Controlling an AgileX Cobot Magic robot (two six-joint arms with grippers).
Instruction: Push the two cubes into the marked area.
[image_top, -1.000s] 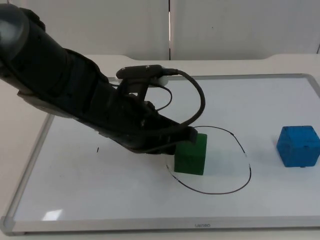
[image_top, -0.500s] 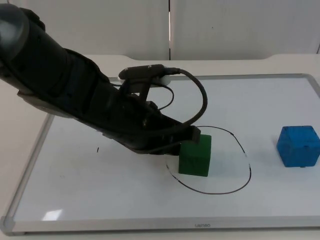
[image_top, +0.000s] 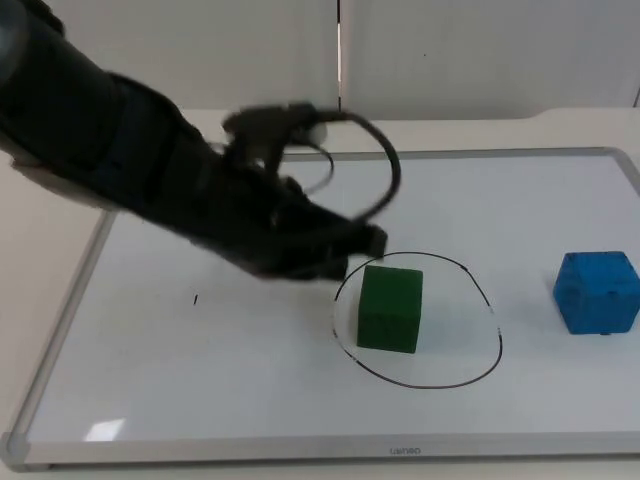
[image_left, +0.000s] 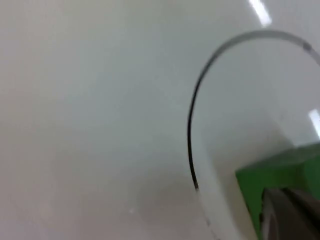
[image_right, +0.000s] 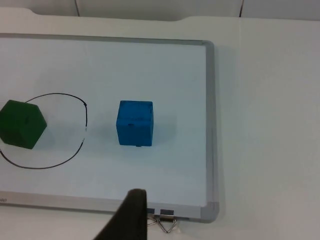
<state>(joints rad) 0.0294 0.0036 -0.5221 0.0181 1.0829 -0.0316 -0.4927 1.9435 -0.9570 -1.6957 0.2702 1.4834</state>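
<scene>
Top view: the small green solid cube (image_top: 390, 308) sits inside the black hand-drawn oval outline (image_top: 497, 350) on the white framed whiteboard (image_top: 250, 400) that lies on the table; the matching blue solid cube (image_top: 597, 291) stands well outside the outline, near the board's right edge. The left claw (image_top: 350, 255) hovers just beside the green cube's upper left corner, apart from it; it is shut, and it holds nothing. Left wrist view: green cube (image_left: 277, 172) inside the outline (image_left: 192, 125). Right wrist view: blue cube (image_right: 135, 122) apart from the outline (image_right: 84, 131); the right claw waits off the board, open. Judgement: both cubes look light, rigid and prone to sliding or twisting; push the blue cube flat on the centre of its outer face.
</scene>
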